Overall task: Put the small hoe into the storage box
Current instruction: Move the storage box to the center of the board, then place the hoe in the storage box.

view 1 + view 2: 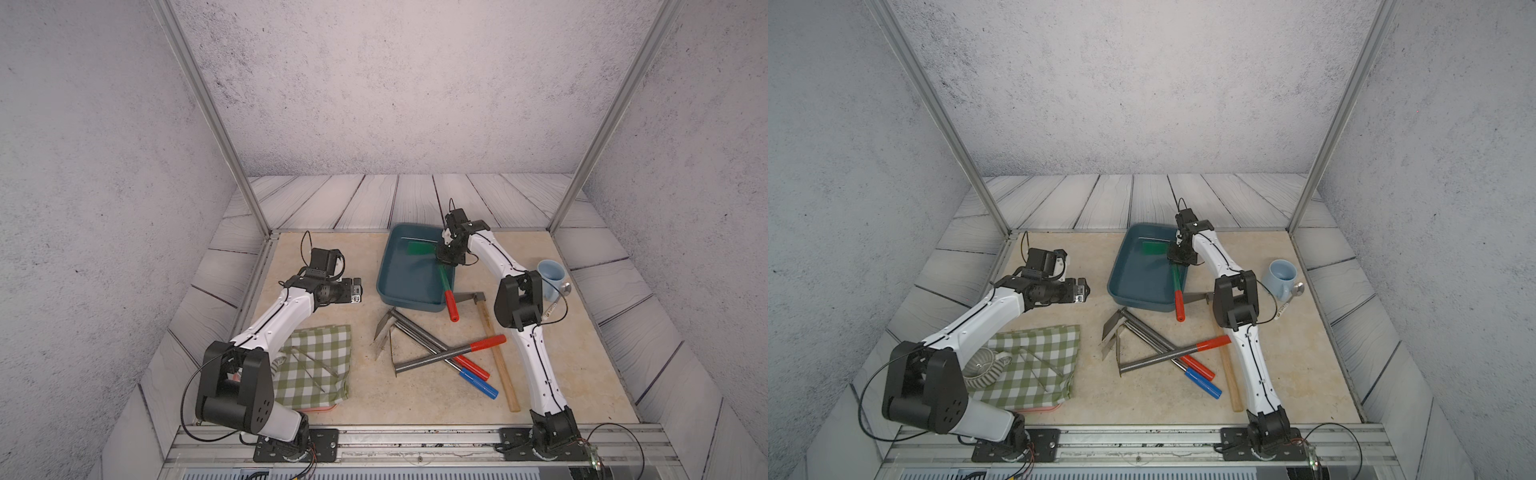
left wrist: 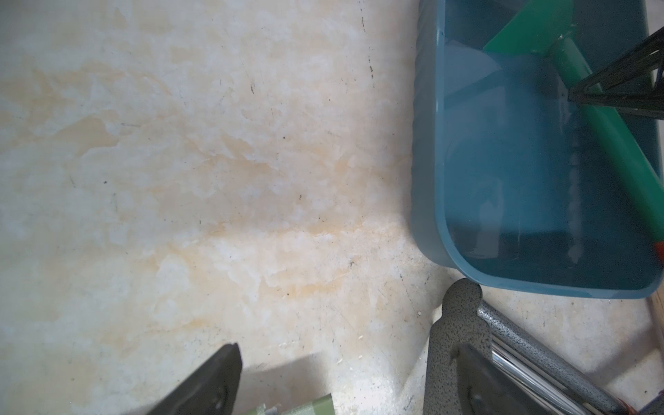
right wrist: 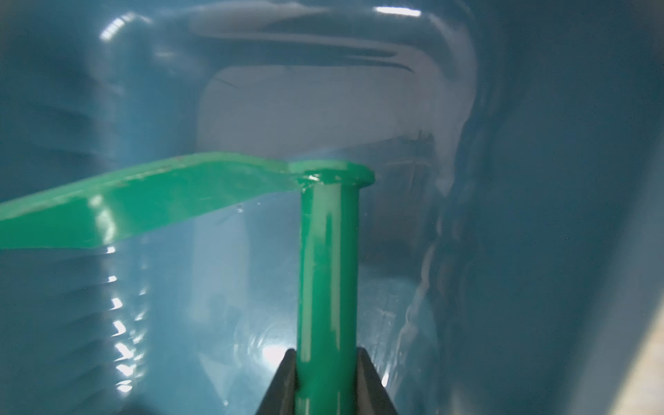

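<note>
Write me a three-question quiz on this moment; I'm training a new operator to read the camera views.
1. True or false: the left tool holds the small hoe.
2. Relative to the storage box, the hoe's green blade is: A) inside it B) beside it on the table C) underneath it.
3. Fill in: the right tool is shut on the hoe's green ____.
Key: 1 false; 2 A; 3 shaft.
</note>
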### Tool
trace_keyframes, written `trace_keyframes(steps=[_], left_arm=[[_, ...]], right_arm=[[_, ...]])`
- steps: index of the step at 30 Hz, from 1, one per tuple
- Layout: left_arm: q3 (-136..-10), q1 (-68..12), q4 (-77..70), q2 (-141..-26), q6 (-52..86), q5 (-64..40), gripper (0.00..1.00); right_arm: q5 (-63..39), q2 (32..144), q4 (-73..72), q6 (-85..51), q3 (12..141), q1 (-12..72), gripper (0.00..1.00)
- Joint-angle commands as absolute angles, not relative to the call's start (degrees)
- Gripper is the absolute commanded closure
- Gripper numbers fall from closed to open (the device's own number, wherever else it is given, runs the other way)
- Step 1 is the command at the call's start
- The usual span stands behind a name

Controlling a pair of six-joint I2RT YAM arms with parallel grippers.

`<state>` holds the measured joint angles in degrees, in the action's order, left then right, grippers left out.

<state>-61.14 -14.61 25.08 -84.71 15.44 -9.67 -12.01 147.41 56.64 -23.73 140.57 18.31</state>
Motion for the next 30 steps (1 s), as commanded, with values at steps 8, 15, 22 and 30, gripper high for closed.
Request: trace_keyframes(steps=[8,15,22,30], left_arm=[[-62.4,-15.3,26.1,-85.6,14.7,-8.9,0.05],[-62.5,-15.6,26.1,-85.9,14.6,-9.0,0.05],[-62.7,-15.7,26.3,-86.3,14.5,-9.1,0.05],[-62.8,-15.9,26.5,-86.7,14.6,-10.8,0.05]], right_arm=[[-8.5,144.4,58.0,-21.0,143.4,17.9,0.97],[-8.5,145.0,56.8,-21.2,143.0,18.4,0.93],[-8.6,145.6,55.3,-21.4,142.0,19.0,0.93],[-8.5,146.5,54.8,-21.8,142.0,20.1,0.89]])
